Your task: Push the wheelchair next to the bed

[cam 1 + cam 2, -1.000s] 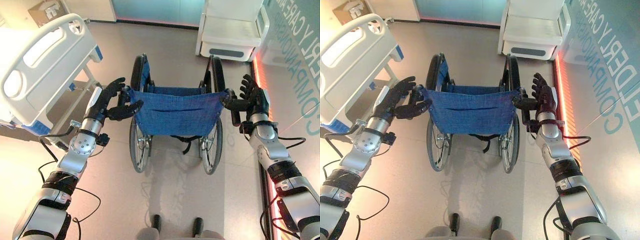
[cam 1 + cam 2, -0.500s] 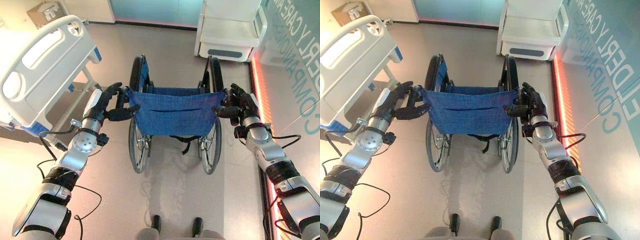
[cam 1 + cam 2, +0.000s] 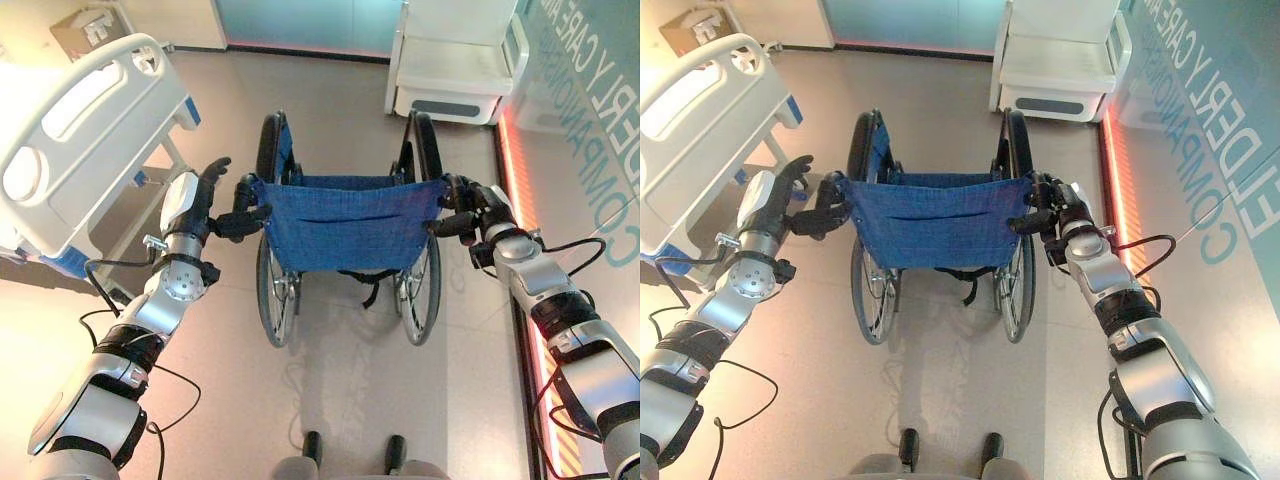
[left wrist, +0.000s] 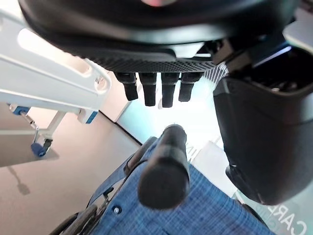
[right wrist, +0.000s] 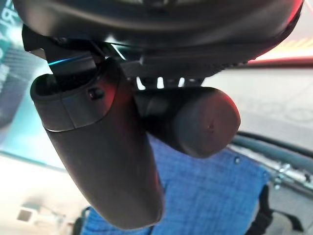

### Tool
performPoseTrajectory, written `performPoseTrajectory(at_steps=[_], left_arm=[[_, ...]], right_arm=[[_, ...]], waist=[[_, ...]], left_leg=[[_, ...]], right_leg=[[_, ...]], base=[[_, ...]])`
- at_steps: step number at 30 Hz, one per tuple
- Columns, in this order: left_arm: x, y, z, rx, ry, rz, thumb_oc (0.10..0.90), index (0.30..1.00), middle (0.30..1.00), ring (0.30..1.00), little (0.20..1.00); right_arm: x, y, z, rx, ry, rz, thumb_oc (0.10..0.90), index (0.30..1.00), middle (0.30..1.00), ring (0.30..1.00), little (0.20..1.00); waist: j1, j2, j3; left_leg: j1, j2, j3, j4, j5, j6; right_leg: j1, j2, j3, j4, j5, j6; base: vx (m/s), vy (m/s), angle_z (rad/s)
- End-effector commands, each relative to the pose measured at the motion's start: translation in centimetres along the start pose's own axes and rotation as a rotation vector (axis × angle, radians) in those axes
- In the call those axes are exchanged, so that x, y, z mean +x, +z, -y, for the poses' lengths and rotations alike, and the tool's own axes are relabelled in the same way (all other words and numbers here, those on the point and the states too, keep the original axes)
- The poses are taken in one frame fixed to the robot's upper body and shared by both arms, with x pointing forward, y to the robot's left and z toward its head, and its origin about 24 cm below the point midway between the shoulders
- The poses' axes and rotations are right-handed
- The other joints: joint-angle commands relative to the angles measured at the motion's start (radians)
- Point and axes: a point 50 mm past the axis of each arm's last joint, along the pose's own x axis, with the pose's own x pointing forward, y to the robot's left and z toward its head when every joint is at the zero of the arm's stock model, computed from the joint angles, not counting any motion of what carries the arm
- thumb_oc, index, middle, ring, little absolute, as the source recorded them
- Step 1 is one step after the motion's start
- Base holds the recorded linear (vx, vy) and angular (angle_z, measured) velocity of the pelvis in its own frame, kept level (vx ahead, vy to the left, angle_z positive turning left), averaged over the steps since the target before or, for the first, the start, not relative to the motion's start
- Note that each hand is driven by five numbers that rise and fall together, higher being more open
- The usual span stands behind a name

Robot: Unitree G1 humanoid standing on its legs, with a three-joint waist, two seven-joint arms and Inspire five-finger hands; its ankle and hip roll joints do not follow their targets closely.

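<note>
Flanking wheelchair [image 3: 345, 225] — bed [image 3: 80, 130], armchair [image 3: 455, 60]

We list, item by item:

1. Floor [image 3: 340, 400]: pale beige and glossy.
2. White chair [image 3: 455, 55]: boxy, with a padded seat and a dark slot low in its front. It stands on the floor at the far right.
3. Cardboard box [image 3: 685, 25]: brown, in the far left corner, partly cut off.
4. Teal panel [image 3: 300, 20]: runs along the far edge, between the box and the chair.
5. Glowing red strip [image 3: 515, 180]: runs along the floor on the right.
6. Teal surface with large white lettering [image 3: 595, 120]: lies just beyond the strip.
</note>
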Motion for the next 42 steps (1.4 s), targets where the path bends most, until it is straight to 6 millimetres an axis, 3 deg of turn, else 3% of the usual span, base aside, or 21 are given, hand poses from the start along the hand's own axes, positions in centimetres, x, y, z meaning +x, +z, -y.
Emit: performPoseTrajectory(at_steps=[1, 5, 17, 23, 28, 34, 42], left_arm=[[3.7, 6.8, -5.2, 0.074, 0.191, 0.283, 0.800, 0.900, 0.900, 0.900, 0.900], [4.2, 6.6, -5.1, 0.150, 0.142, 0.227, 0.800, 0.900, 0.900, 0.900, 0.900], [4.5, 2.6, -3.2, 0.266, -0.172, -0.146, 0.800, 0.900, 0.900, 0.900, 0.900], [4.4, 0.5, -3.1, 0.346, -0.157, -0.303, 0.800, 0.900, 0.900, 0.900, 0.900], [4.2, -1.0, -4.5, 0.412, -0.086, -0.438, 0.800, 0.900, 0.900, 0.900, 0.900], [4.5, -0.8, -4.1, 0.370, -0.105, -0.442, 0.800, 0.900, 0.900, 0.900, 0.900], [4.8, 0.0, -3.3, 0.382, -0.170, -0.455, 0.800, 0.900, 0.900, 0.900, 0.900]], right_arm=[[0.6, 1.6, 1.9, -0.101, -0.075, 0.019, 0.800, 0.900, 0.900, 0.900, 0.900], [0.8, 2.5, 2.2, -0.106, -0.094, 0.024, 0.800, 0.900, 0.900, 0.900, 0.900], [0.8, 4.5, 2.0, -0.120, -0.084, 0.043, 0.800, 0.900, 0.900, 0.900, 0.900], [0.9, 5.1, 1.5, -0.128, -0.054, 0.053, 0.800, 0.900, 0.900, 0.900, 0.900], [0.9, 5.8, 1.1, -0.145, -0.034, 0.071, 0.800, 0.900, 0.900, 0.900, 0.900], [0.9, 6.2, 0.6, -0.152, -0.015, 0.059, 0.800, 0.900, 0.900, 0.900, 0.900], [1.1, 5.1, 0.0, -0.156, 0.060, -0.042, 0.800, 0.900, 0.900, 0.900, 0.900]], waist=[[0.017, -0.024, -0.048], [0.021, -0.022, -0.044], [0.014, -0.018, -0.038], [0.001, -0.021, -0.035], [-0.009, -0.024, -0.026], [-0.017, -0.026, -0.012], [-0.023, -0.029, 0.002]], left_leg=[[-0.039, -0.043, 0.048, 0.054, -0.098, 0.025], [-0.040, -0.043, 0.046, 0.058, -0.099, 0.024], [-0.041, -0.050, 0.046, 0.066, -0.099, 0.029], [-0.038, -0.052, 0.053, 0.069, -0.100, 0.031], [-0.044, -0.051, 0.060, 0.078, -0.103, 0.030], [-0.050, -0.050, 0.068, 0.088, -0.107, 0.031], [-0.051, -0.047, 0.070, 0.090, -0.107, 0.032]], right_leg=[[-0.030, -0.040, 0.034, 0.083, -0.072, 0.007], [-0.029, -0.041, 0.033, 0.084, -0.072, 0.007], [-0.027, -0.034, 0.035, 0.089, -0.072, 0.005], [-0.029, -0.032, 0.045, 0.091, -0.068, 0.006], [-0.037, -0.033, 0.054, 0.100, -0.068, 0.007], [-0.044, -0.033, 0.062, 0.107, -0.068, 0.007], [-0.049, -0.031, 0.067, 0.115, -0.069, 0.006]], base=[[0.00, 0.000, 0.00], [0.00, 0.000, 0.00], [0.00, 0.000, 0.00], [0.00, 0.000, 0.00], [0.00, 0.000, 0.00], [0.00, -0.008, -0.05], [0.00, 0.000, 0.00]])
